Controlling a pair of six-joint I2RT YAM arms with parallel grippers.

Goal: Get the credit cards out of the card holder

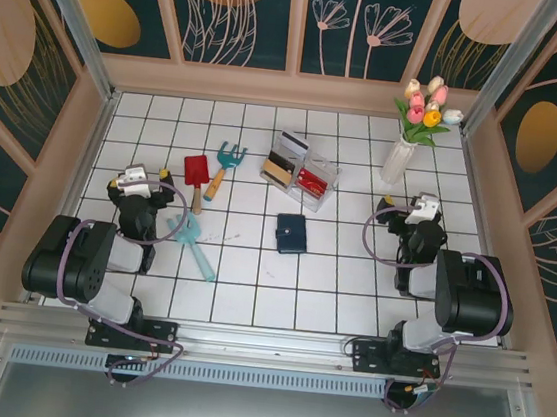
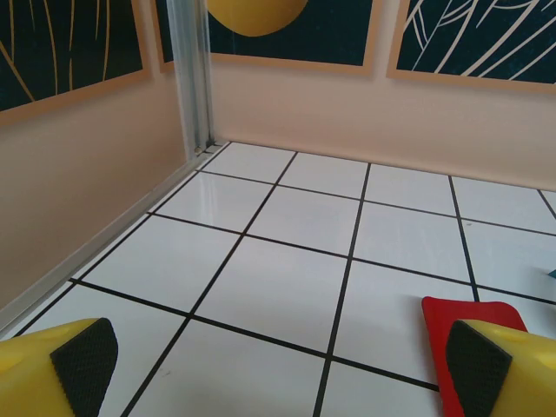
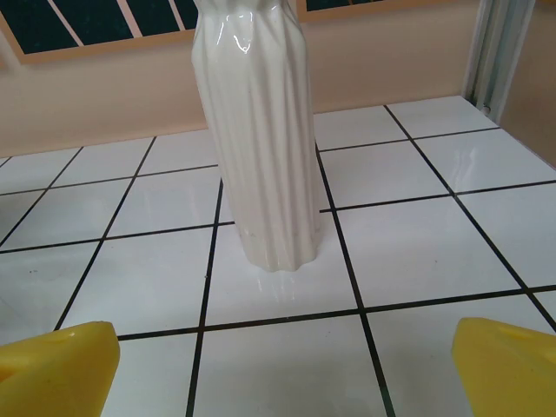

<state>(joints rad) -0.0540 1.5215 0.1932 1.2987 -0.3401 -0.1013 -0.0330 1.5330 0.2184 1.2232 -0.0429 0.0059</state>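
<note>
The card holder [image 1: 292, 233], a small dark navy wallet, lies folded shut on the white tiles near the middle of the table. The credit cards are in a clear box behind the wallet. My left gripper [image 1: 141, 175] hovers well to the left of the wallet and stands open, its yellow fingers [image 2: 65, 365] wide apart over bare tile. My right gripper [image 1: 415, 200] sits well to the right of the wallet, also open with nothing between its yellow fingers [image 3: 61, 369]. Both are far from the wallet.
A clear compartment box [image 1: 300, 171] with tan and red flat items stands behind the wallet. A red toy spade [image 1: 197, 171] [image 2: 473, 313], a teal rake [image 1: 225, 162] and a teal tool [image 1: 194, 244] lie near the left gripper. A white vase [image 1: 400, 160] [image 3: 261, 130] of tulips stands just ahead of the right gripper.
</note>
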